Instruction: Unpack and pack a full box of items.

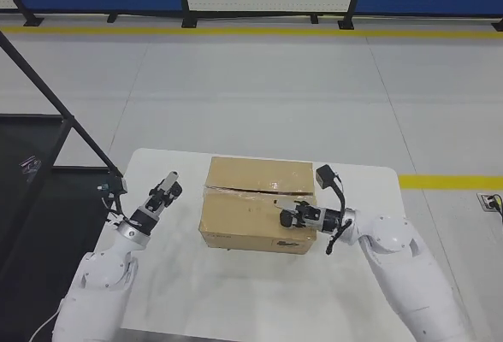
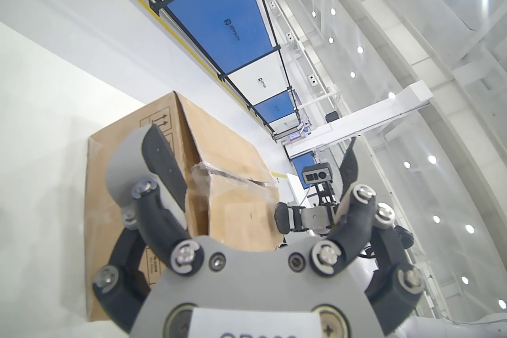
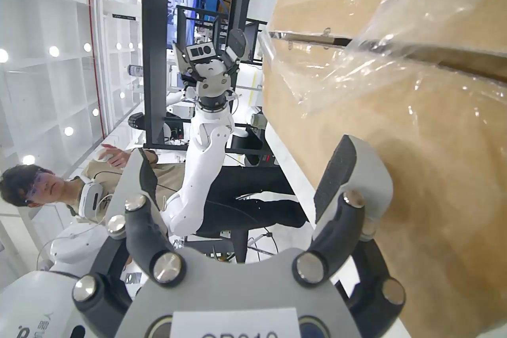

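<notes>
White table (image 1: 260, 295) in an open hall, pale floor, with a yellow line behind it. A brown cardboard box (image 1: 256, 214) sat mid-table with its flaps down and wrinkled clear tape (image 3: 396, 18) across the centre seam (image 1: 251, 193). The right wrist view showed a thin dark gap along that seam. No items were out on the table, so I read this as the very start: opening the box for the unpack.

You had the right gripper (image 1: 284, 217) over the box top, on the flap nearer the robot, with its jaws spread and nothing held. One of its fingers (image 3: 356, 165) lay right against the cardboard; I couldn't tell whether it was touching. The seam and tape were just ahead of its fingertips.

You had the left gripper (image 1: 171, 182) off the box's side, jaws also spread and empty. The box's end face was off to the side of its fingertips, near but apart.

Next move, my guess:
- Right gripper needs a finger into the seam gap or under the flap edge to break the tape and lift.
- Left gripper needs to close in and brace the end face, or the box will likely slide on the smooth top.
- The tape looked crumpled but still bridged the seam, so expect resistance and possibly a tear in the flap.
</notes>
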`<act>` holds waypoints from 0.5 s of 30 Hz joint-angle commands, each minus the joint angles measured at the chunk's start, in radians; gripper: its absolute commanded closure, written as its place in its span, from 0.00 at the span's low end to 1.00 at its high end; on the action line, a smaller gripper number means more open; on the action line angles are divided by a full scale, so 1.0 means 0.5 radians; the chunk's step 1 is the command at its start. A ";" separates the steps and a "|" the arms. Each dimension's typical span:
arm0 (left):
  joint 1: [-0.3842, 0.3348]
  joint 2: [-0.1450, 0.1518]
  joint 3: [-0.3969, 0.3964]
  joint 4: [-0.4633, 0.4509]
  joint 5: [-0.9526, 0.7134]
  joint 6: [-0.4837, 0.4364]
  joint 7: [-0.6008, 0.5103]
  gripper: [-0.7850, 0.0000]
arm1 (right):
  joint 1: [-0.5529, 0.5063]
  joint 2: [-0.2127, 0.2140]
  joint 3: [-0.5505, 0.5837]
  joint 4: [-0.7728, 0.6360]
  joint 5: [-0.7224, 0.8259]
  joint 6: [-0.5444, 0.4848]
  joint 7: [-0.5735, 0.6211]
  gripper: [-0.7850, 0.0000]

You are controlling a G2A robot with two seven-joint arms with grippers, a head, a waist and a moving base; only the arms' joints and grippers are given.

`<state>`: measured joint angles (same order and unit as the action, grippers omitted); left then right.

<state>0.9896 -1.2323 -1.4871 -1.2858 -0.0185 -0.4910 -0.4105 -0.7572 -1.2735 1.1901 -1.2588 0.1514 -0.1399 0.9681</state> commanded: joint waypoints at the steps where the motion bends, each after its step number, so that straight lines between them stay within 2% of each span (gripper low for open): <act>1: -0.002 0.002 -0.004 0.012 -0.009 -0.008 0.004 0.00 | 0.042 -0.014 -0.056 0.020 0.016 0.030 -0.026 0.00; 15: -0.008 0.018 -0.045 0.107 -0.083 -0.037 -0.013 0.00 | 0.215 -0.081 -0.161 0.208 0.342 -0.103 -0.148 0.00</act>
<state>0.9873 -1.2238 -1.5095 -1.2367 -0.0563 -0.5084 -0.4156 -0.6563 -1.3118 1.1117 -1.1588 0.3105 -0.1826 0.8988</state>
